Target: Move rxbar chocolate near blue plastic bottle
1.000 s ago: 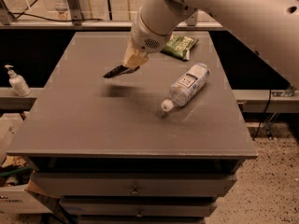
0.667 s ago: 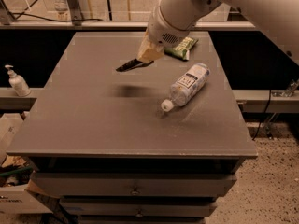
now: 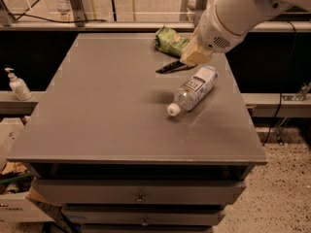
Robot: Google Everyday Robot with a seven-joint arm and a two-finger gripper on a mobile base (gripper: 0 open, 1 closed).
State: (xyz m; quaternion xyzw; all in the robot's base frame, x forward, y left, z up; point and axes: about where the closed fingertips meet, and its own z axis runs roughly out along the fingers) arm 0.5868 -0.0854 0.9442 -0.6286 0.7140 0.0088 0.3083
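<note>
I see gripper (image 3: 188,61) over far right part of table (image 3: 97,110), claw clamped on one end of rxbar chocolate (image 3: 167,68). Bar juts out to left, lifted clear of tabletop, between green snack bag (image 3: 170,39) and blue plastic bottle (image 3: 194,87), close to bottle's base. Bottle lies on its side, cap toward near edge. I judge bar light, flat, fairly stiff, with slick wrapper. End pinch may let it pivot, so I'd favour hold across narrow width, nearer middle. Bottle is round and could roll if nudged.
</note>
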